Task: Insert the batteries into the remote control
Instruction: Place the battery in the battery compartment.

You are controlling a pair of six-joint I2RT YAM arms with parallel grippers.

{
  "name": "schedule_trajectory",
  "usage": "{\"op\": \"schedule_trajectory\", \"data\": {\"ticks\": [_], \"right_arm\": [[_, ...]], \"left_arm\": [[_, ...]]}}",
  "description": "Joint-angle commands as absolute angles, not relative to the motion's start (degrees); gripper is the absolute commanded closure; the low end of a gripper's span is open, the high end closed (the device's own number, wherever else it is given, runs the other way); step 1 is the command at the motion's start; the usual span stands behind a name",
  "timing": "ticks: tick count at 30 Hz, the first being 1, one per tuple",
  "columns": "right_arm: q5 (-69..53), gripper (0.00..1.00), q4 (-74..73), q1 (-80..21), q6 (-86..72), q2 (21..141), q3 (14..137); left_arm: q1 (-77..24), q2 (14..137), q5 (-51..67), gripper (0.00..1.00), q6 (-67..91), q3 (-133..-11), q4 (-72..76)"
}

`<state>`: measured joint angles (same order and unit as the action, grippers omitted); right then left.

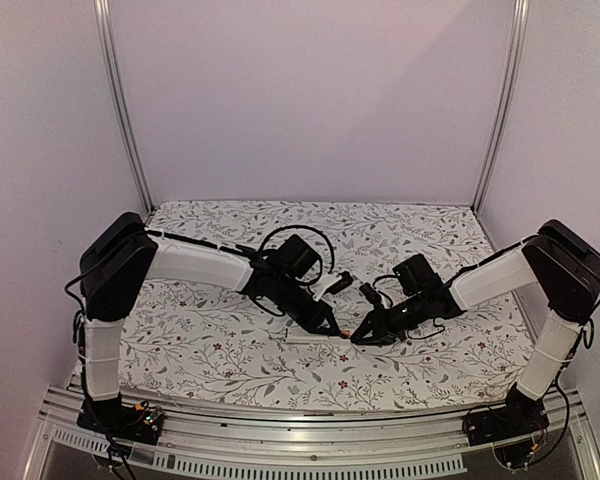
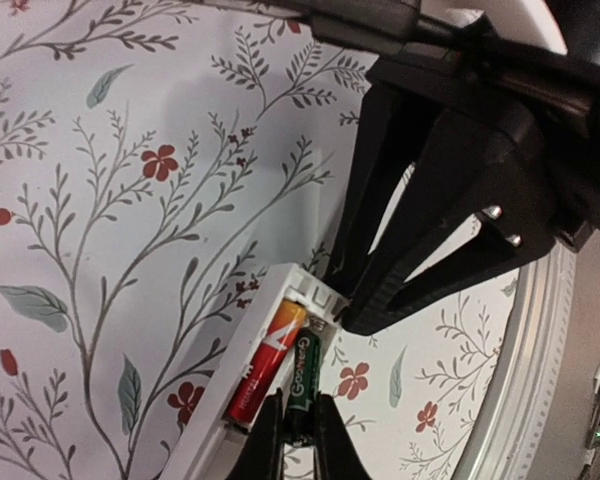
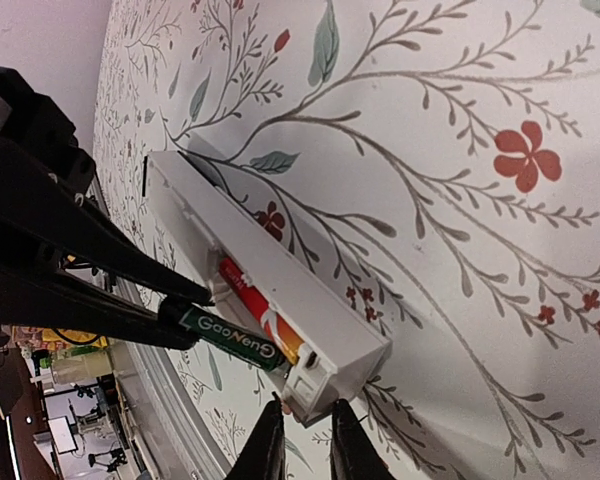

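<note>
In the left wrist view the slim white plastic remote control [image 2: 225, 385] runs off the bottom edge, and the near end of the dark green-and-black cylindrical battery [image 2: 302, 372] is hidden between the fingers of the left gripper [image 2: 300, 445]. In the right wrist view the bottom edge cuts off the right gripper [image 3: 305, 445], so whether it touches the remote cannot be told; the remote's wall hides part of the red-and-orange cylindrical battery [image 3: 250, 298]. From above, both batteries are too small to discern.

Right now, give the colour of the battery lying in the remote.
Red battery, shading to orange-yellow at one end, in the remote; left wrist view best.
</note>
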<state>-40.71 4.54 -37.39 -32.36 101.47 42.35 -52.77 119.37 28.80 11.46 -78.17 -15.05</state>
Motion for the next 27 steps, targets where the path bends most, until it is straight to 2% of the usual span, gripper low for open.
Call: {"op": "schedule_trajectory", "data": {"ticks": [1, 6, 10, 19, 27], "right_arm": [[-41.05, 0.84, 5.56, -37.79, -32.52, 102.06, 42.98], [-40.24, 0.84, 4.53, -37.79, -32.11, 101.74, 43.31], [-39.72, 0.84, 3.55, -37.79, -31.58, 101.39, 43.99], [-38.47, 0.84, 0.86, -37.76, -29.85, 100.93, 45.82], [-38.08, 0.85, 0.09, -37.71, -29.27, 100.38, 46.32]], "left_arm": [[-53.87, 121.99, 27.44, 0.88, 10.26, -79.00, -18.84], [-53.88, 121.15, 27.02, 0.72, 9.23, -78.85, -19.73], [-53.83, 119.98, 25.61, 0.66, 7.92, -78.97, -21.12], [-53.64, 116.30, 22.89, 0.60, 5.92, -79.43, -21.48], [-53.20, 115.80, 22.12, 0.60, 5.19, -81.10, -21.09]]}}
